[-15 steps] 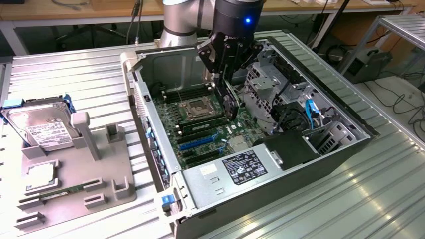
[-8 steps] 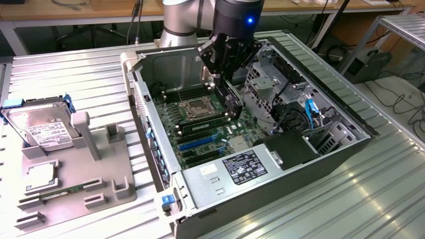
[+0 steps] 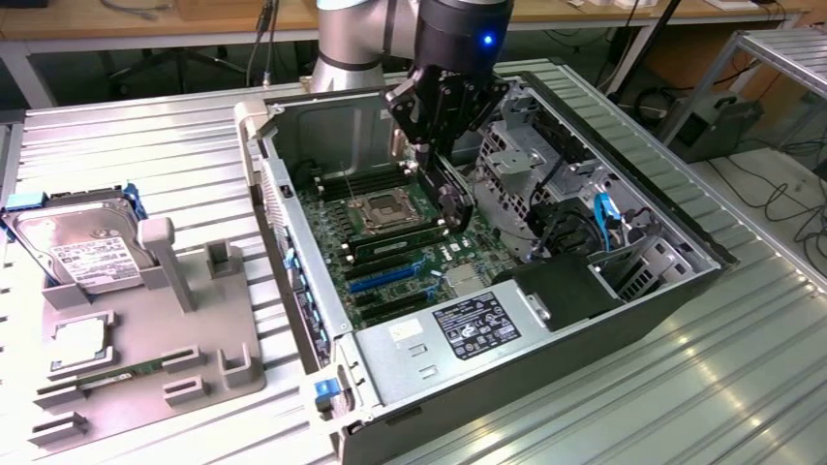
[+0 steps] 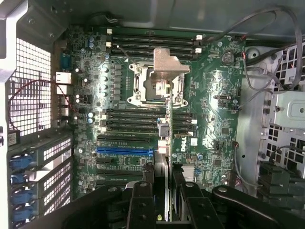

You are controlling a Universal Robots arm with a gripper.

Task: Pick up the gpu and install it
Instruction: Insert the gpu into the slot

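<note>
A ribbed metal counter (image 3: 646, 397) carries a grey tray (image 3: 142, 349) with a hard drive (image 3: 72, 247) at the exterior view's left. Beside it lies an open case (image 3: 621, 320). Inside, over the motherboard (image 4: 209, 95), the claw (image 4: 163, 169) grips the gpu (image 4: 165, 136) between its fingers (image 4: 141, 200). The gpu stands on edge. Its long axis runs about level beneath the claw, with the silvery bracket end at the back. Beyond the arm (image 3: 355, 39), cables (image 3: 781, 189) trail over the floor (image 3: 737, 194).
</note>
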